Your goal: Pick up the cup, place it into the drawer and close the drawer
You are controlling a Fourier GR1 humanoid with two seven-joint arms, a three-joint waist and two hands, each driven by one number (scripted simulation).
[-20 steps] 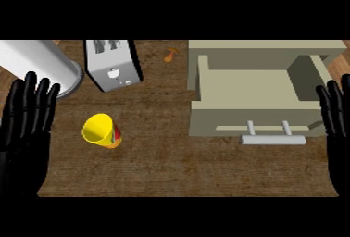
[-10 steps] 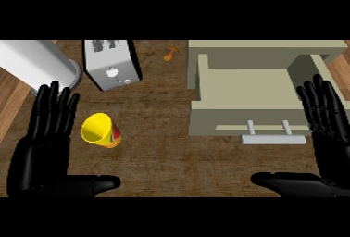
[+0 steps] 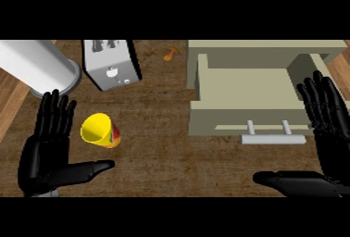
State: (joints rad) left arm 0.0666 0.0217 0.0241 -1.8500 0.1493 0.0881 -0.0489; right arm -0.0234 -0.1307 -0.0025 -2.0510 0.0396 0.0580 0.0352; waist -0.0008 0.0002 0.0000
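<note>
Cup-to-drawer task, nothing grasped yet. Largest first: surface (image 3: 171,152), brown, carries everything. Drawer (image 3: 249,99) at right, pulled open, interior bare, handle (image 3: 272,137) on its near front. Grey cylinder (image 3: 34,67) at far left; toaster (image 3: 111,65) just beside it. Small orange item (image 3: 171,54) at the far edge, too small to identify.

Left hand (image 3: 49,152): open, fingers straight, thumb splayed toward centre, holding nothing. Right hand (image 3: 328,139): open likewise, fingers straight, by the drawer's right side, holding nothing.

Cup (image 3: 100,131): yellow, standing upright on the surface, left of centre, well apart from the drawer. Key relation: cup sits just right of the left hand's fingers, apart, not touching; the left hand is much the nearer. Long axis runs vertically; open mouth points up, base down on the surface.

Judgement: the left hand closing in sideways across that axis looks the natural pick.
</note>
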